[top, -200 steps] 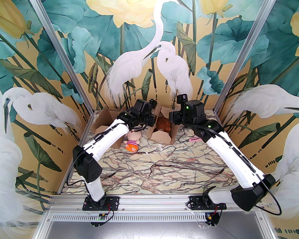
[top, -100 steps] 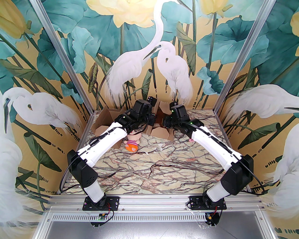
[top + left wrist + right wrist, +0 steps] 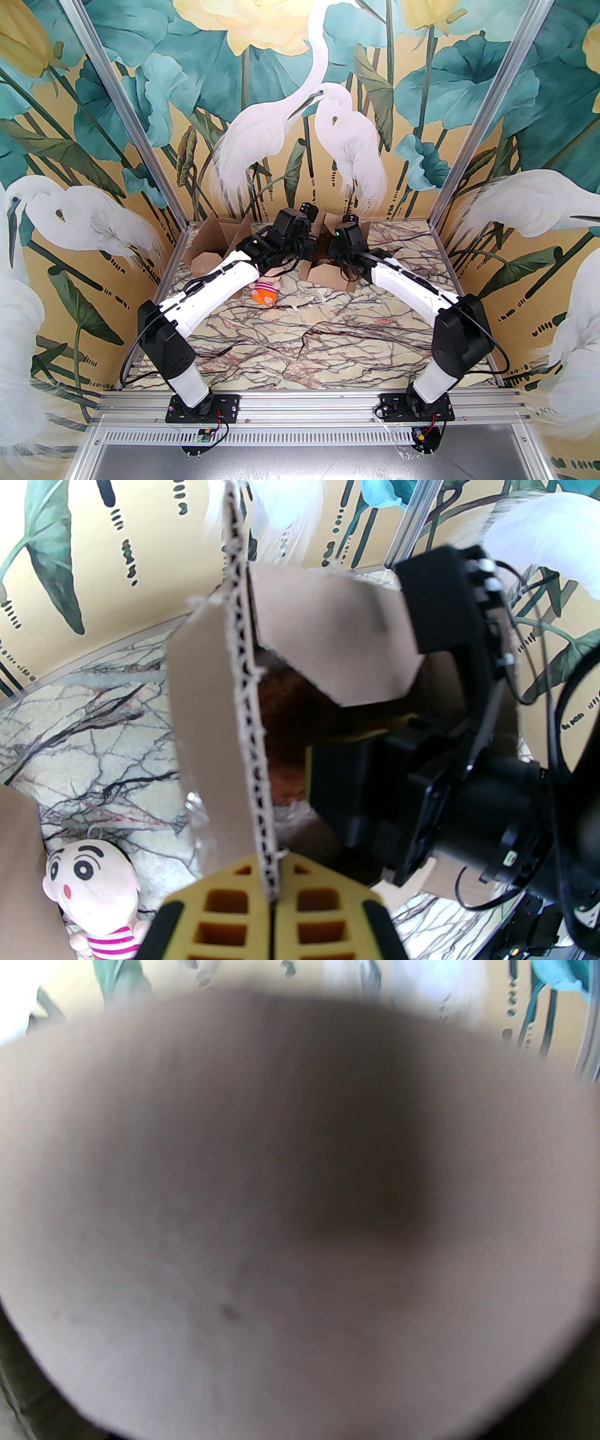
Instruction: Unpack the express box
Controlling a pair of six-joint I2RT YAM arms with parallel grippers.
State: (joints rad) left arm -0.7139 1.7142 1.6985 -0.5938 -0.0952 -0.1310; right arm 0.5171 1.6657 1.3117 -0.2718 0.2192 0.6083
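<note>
Inspected express box point(image 3: 328, 276), flaps open, at far middle of desk point(image 3: 328, 347).
Noted doll point(image 3: 264, 293) lying on desk just near-left of box. Found left pincer point(image 3: 274, 897) clenched on edge of upright corrugated flap point(image 3: 243, 714). Found right pincer point(image 3: 337, 761) reaching inside, beside brown item point(image 3: 281, 723); cannot tell its grip. Recorded second open carton point(image 3: 213, 243) far left.

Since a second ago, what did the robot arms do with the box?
The right arm swung down and left, reaching into the open cardboard box, over the brown plush toy. The left arm shifted slightly, hiding more of the doll. The left end effector stays clamped on the box flap; the doll has not moved.
</note>
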